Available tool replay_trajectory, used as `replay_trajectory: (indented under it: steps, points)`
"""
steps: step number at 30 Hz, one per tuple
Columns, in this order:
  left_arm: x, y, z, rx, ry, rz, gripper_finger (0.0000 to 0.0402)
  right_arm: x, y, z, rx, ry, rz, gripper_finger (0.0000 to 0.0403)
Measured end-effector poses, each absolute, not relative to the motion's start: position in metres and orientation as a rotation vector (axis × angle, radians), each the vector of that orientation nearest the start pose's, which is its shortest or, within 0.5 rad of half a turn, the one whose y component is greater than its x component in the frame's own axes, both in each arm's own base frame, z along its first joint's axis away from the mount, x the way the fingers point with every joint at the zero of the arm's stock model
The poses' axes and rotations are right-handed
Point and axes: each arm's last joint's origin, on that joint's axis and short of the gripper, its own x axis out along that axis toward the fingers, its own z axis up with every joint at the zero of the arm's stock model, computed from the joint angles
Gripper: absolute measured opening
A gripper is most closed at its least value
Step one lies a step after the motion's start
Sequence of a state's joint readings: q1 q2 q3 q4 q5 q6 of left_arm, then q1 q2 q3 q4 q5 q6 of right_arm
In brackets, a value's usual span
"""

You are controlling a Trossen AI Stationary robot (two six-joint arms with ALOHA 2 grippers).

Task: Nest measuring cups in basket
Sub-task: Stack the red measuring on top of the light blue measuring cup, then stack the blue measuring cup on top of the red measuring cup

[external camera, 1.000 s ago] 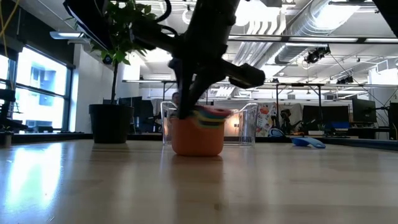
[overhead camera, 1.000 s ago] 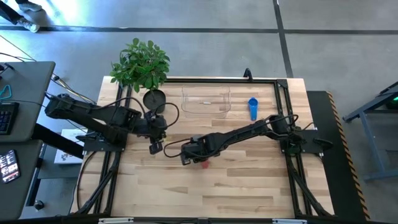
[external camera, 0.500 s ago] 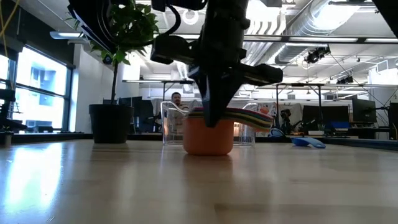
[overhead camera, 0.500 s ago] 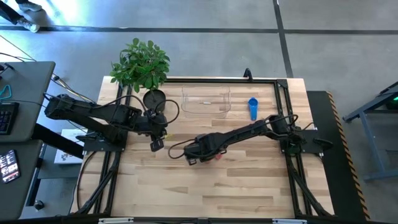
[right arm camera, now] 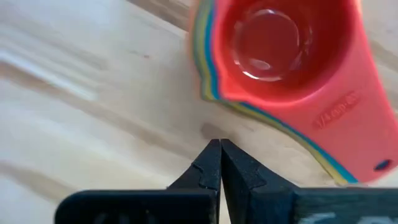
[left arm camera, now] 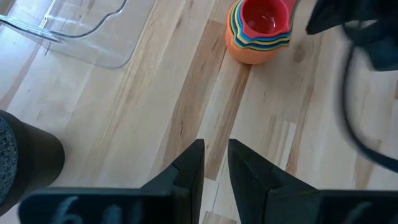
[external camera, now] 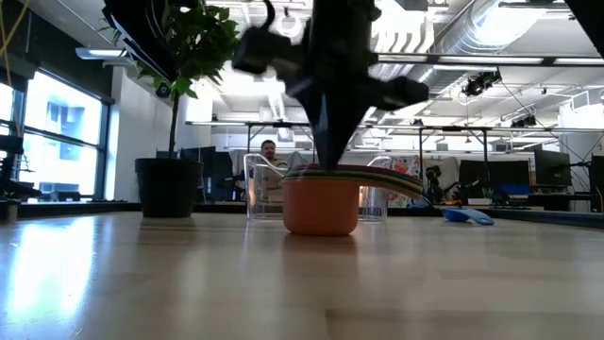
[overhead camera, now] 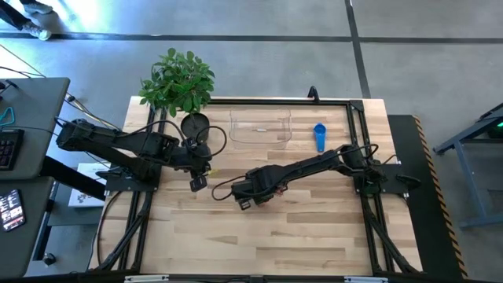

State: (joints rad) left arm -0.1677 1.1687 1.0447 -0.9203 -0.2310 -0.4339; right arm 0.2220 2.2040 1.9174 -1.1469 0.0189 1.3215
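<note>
Overhead, I read the wooden table (overhead camera: 259,236) from left to right. At about ten o'clock from the table's centre stand the leafy plant (overhead camera: 178,80) and, just below it, the small dark pot (overhead camera: 194,124). My left gripper (overhead camera: 198,182) hangs at nine o'clock of centre, near the pot; its wrist view shows the two fingers (left arm camera: 191,169) close together with a narrow gap between them and nothing held. Beside it, near the middle of the table, my right gripper (overhead camera: 248,202) sits at the end of its arm, which reaches in from three o'clock. Its wrist view shows the fingers (right arm camera: 210,165) pressed together at the tips with nothing between them, hanging over bare wood just beside the stack of nested measuring cups (right arm camera: 273,74). That stack rests on the table; the red cup (left arm camera: 263,17) lies innermost and on top, coloured rims show in layers beneath it, and the orange cup (external camera: 321,207) forms the outer base, with the handles fanned out to one side. In the level view the right arm hangs directly above the stack. At twelve o'clock of centre the clear basket (overhead camera: 260,130) lies by the far edge, well apart from the stack and holding no cups. At one o'clock, just beside the basket, the blue cup (overhead camera: 319,135) lies alone on the wood.
</note>
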Motion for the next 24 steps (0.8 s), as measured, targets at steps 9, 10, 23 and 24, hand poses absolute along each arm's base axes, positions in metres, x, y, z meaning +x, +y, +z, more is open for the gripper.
replay_trajectory:
  steps: [9,10,23,24]
  points:
    - [0.214,-0.029,0.293,-0.158,0.991,0.260,0.0062,0.422,0.083,0.267,0.755,1.224,-0.904,0.0000]
    - [0.214,-0.029,0.293,-0.145,0.993,0.253,0.0062,0.419,0.079,0.273,0.737,1.233,-0.921,0.0000]
    - [0.215,-0.017,0.293,-0.110,0.996,0.292,0.0062,0.417,0.026,0.299,0.530,1.255,-0.851,0.0000]
    - [0.215,-0.015,0.293,-0.113,0.996,0.298,0.0062,0.417,0.020,0.298,0.510,1.267,-0.844,0.0000]
